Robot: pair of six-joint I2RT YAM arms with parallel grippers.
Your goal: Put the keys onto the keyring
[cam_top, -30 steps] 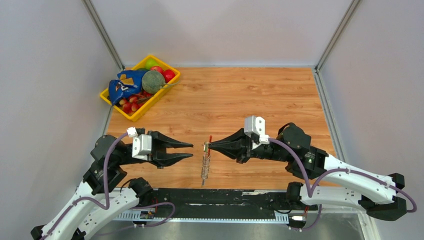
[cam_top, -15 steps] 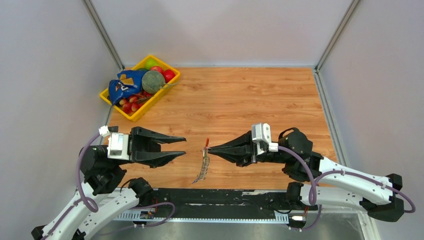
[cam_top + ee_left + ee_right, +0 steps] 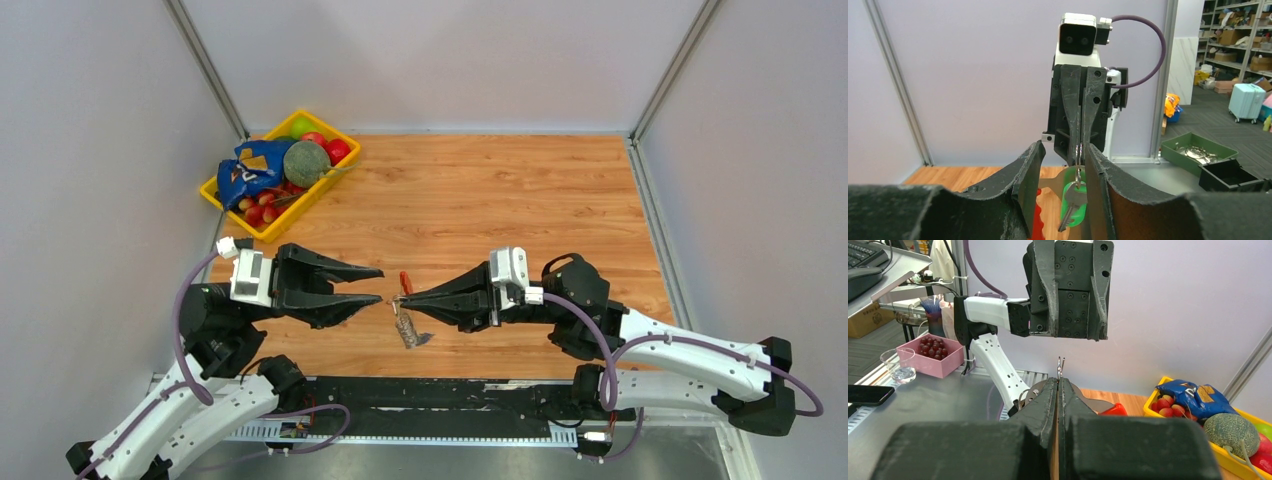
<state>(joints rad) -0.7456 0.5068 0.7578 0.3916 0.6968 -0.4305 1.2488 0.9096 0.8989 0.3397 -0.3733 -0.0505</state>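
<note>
Pale lilac walls (image 3: 440,60) close in the wooden table (image 3: 500,190) on three sides, with grey metal posts (image 3: 205,65) at the far corners. The light is soft and even. Past the open side, the left wrist view shows warehouse shelves (image 3: 1243,35) stacked with boxes, a pale blue suitcase (image 3: 1246,100) on a dark floor (image 3: 1198,112), and what may be a green tray (image 3: 1198,150) of metal parts.
</note>
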